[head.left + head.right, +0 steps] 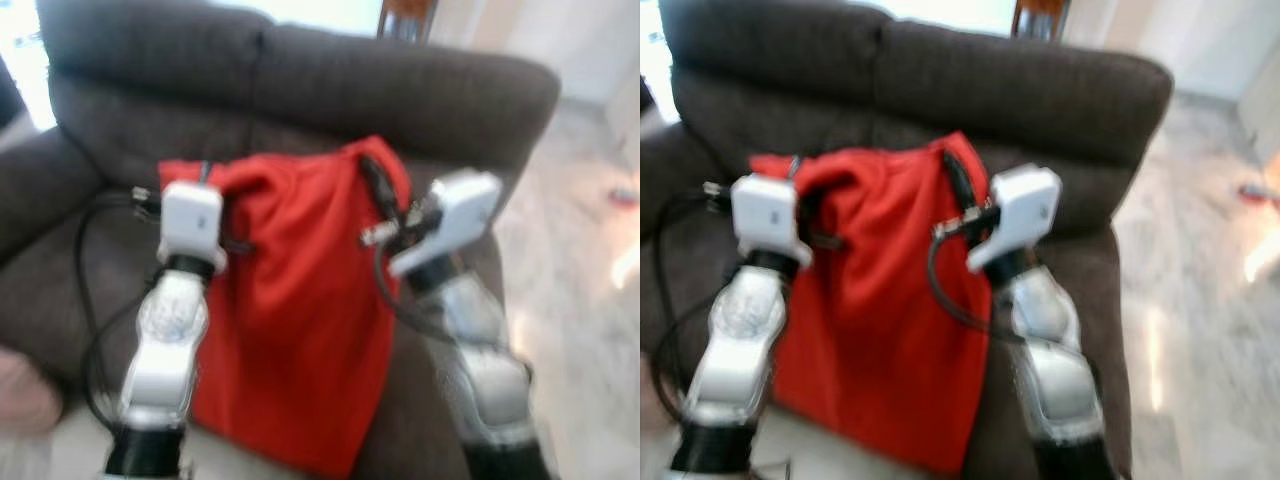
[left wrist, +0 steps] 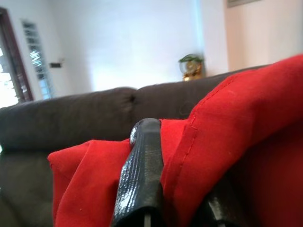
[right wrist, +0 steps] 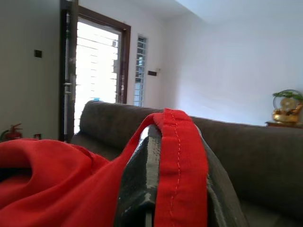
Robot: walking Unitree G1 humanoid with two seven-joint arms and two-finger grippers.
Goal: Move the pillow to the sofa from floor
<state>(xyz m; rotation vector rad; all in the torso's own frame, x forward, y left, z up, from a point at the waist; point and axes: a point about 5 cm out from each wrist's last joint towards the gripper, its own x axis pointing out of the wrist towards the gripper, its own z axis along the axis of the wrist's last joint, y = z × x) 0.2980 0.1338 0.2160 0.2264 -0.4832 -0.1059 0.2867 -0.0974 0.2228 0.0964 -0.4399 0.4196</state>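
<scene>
Red fabric is in the middle of what I see from the head camera: the pillow (image 1: 300, 300) hangs limp between both arms, top edge up in front of the sofa's backrest and the lower part drooping past the front of the seat. It's off the floor, held over the dark brown sofa (image 1: 300, 70) rather than lying on it.

The left gripper (image 1: 215, 185) is pinched on the upper left corner; on the left wrist cam I see one black finger (image 2: 142, 175) with the red cloth bunched tight against it. The right gripper (image 1: 375, 185) clamps the upper right corner, and the right wrist cam shows the stitched hem (image 3: 182, 179) draped right over its finger (image 3: 139, 184). So both are closed on cloth.

Around it: black cables (image 1: 95, 300) loop off the left arm out over the seat, and another loops under the right wrist close against the pillow. A pale marble floor (image 1: 580, 300) runs along the right of the sofa. Behind the backrest there's a gold ornament with a plant (image 2: 191, 66) on the left wrist cam, and a barred door (image 3: 97, 75) on the right wrist cam. Everything's a bit blurry.
</scene>
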